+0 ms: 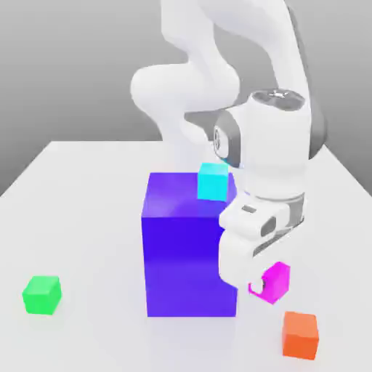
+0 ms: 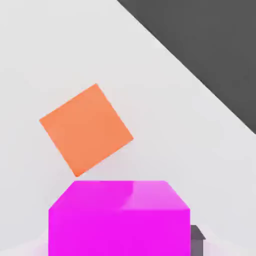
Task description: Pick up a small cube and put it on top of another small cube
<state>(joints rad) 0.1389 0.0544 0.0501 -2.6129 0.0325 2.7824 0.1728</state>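
Observation:
The small magenta cube [image 1: 276,281] sits between the fingers of my gripper [image 1: 269,285], just to the exterior view's right of the big blue-purple block [image 1: 185,254]. In the hand view the magenta cube [image 2: 120,215] is very close, and a dark fingertip [image 2: 198,241] presses against its side, so the gripper is shut on it. The small green cube [image 1: 41,295] rests on the table far off at the exterior view's left, on the other side of the blue-purple block.
An orange cube [image 1: 300,334] [image 2: 86,130] lies on the table close to the magenta one, nearer the front. A cyan cube [image 1: 213,182] stands on top of the blue-purple block. The white table [image 1: 87,218] ends at a dark edge [image 2: 200,60].

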